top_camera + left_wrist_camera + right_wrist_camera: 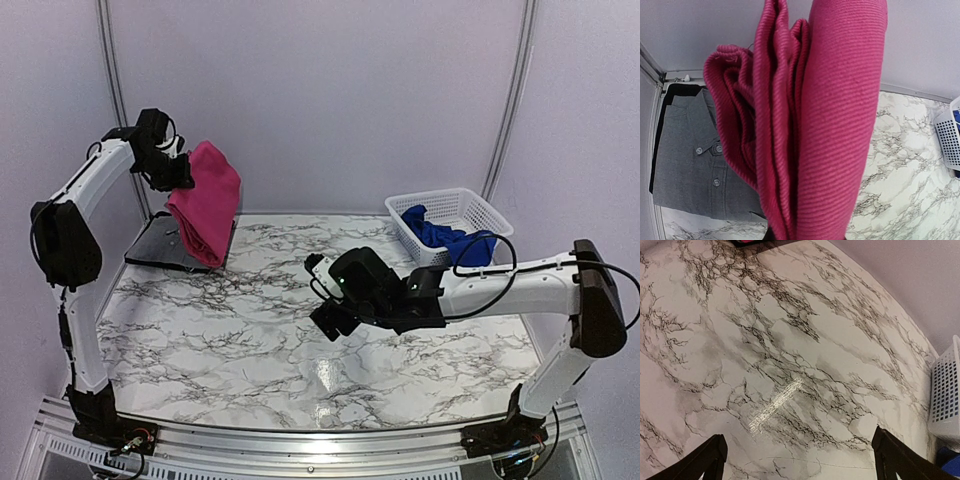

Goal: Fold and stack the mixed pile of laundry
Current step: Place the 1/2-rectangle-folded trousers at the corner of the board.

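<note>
Over the middle of the white marble-patterned table [250,350], nearest the table's front edge of all the things here, the right claw [328,318] hangs low above the surface. Its two dark fingers [710,460] are spread wide apart, released, with only bare marble between them, and nothing touches them.

Toward the table's far right corner stands the white plastic mesh basket [470,200]. The smaller royal blue cloth garment [445,236] lies crumpled inside it, heaped against the basket's near wall and partly draped over the rim. A black cable of the right arm crosses in front of it.

At the table's far left corner lies the flat dark grey tray [680,90]. A folded grey buttoned shirt [695,170] rests on it, collar toward the back wall.

Above that same far left corner the left claw [180,178] is raised high. It is clenched on the large magenta-pink cloth garment [207,205]. The garment hangs from the grip in a thick bundle of several folded layers. Its lower end reaches down to the tray's right part, and from the top camera I cannot tell whether it touches the shirt or hangs just above it. From the wrist camera the ribbed pink folds fill the centre of the view and hide the claw's own fingers
</note>
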You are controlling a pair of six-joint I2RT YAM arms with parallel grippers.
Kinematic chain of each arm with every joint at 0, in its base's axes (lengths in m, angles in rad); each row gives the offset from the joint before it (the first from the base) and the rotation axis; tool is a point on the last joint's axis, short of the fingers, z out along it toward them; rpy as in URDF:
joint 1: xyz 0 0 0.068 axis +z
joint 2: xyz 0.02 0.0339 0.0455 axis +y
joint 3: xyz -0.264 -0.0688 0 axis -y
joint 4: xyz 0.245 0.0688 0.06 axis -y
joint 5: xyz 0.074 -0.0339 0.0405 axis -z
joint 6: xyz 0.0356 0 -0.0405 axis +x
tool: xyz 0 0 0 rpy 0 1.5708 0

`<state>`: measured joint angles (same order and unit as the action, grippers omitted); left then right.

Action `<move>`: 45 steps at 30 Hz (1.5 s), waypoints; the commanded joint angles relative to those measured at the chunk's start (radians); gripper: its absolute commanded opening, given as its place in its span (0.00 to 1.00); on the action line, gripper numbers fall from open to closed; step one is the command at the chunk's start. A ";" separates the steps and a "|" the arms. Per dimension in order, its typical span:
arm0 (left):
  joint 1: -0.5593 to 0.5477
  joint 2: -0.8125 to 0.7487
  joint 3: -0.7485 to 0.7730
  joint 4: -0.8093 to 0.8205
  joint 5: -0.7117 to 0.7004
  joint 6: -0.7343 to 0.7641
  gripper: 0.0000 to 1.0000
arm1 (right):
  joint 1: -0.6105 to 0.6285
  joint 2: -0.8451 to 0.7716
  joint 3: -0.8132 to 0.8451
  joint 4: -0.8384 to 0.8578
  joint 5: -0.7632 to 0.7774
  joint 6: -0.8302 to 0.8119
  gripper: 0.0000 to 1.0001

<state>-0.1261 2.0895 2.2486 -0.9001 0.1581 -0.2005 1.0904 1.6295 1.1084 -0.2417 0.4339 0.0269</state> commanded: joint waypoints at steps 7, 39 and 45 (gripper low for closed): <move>0.116 0.118 -0.025 0.099 0.036 0.129 0.00 | -0.001 0.026 0.074 -0.070 0.024 0.012 0.98; 0.295 0.026 -0.212 0.443 -0.150 -0.045 0.99 | -0.079 0.047 0.176 -0.152 0.114 0.127 0.98; 0.347 -0.074 -0.336 0.563 0.151 -0.274 0.99 | -0.203 -0.054 0.153 -0.140 0.089 0.136 0.99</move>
<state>0.1852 2.0697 1.9408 -0.4706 0.1116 -0.3119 0.9642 1.6661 1.2655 -0.4026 0.5049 0.1318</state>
